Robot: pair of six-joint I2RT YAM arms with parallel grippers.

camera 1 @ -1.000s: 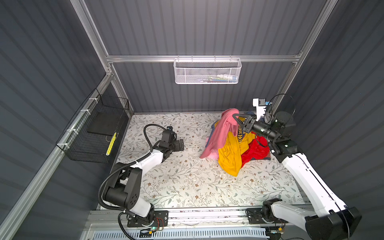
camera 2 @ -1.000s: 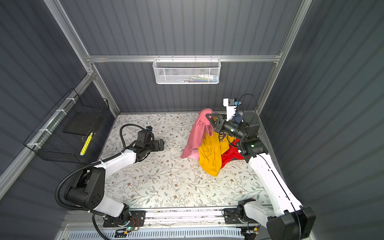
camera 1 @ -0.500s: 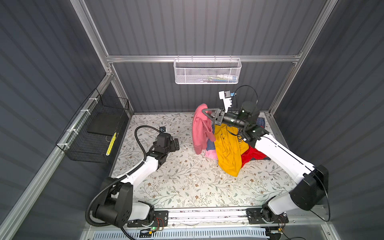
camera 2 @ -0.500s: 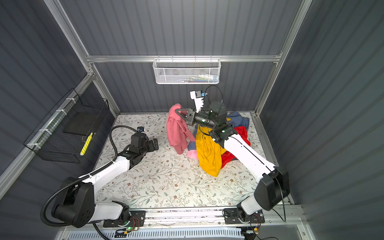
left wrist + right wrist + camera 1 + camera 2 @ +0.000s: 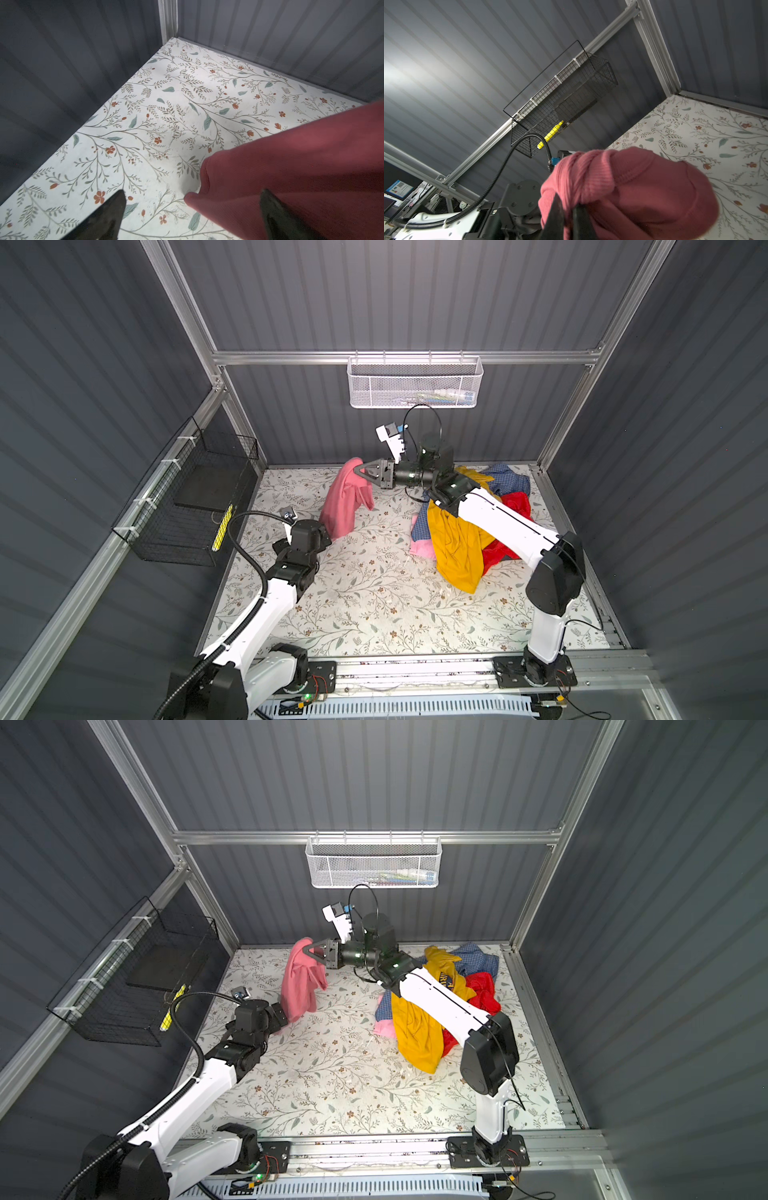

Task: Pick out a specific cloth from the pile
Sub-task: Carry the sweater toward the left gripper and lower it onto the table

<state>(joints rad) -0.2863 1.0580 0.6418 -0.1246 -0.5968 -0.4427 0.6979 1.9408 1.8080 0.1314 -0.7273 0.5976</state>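
**Rose-pink cloth hangs from the right claw, clear of the pile**

The right claw (image 5: pixel 358 467) is clamped narrow on a bunched top fold of the dusty rose-pink cloth (image 5: pixel 343 506). The cloth hangs down from it over the back-left part of the floral table (image 5: pixel 374 605). Whether its lower edge touches the table cannot be told. The right wrist view shows its ribbed fabric bulging around the closed tips. The left claw (image 5: pixel 192 193) stands wide, holding nothing, low beside the cloth's bottom corner. The pile (image 5: pixel 457 539) lies well apart to the right, partly under the right arm: a yellow shirt (image 5: pixel 453 556), a blue checked shirt (image 5: pixel 505 479), a red garment (image 5: pixel 517 506) and a pale pink piece (image 5: pixel 422 548).
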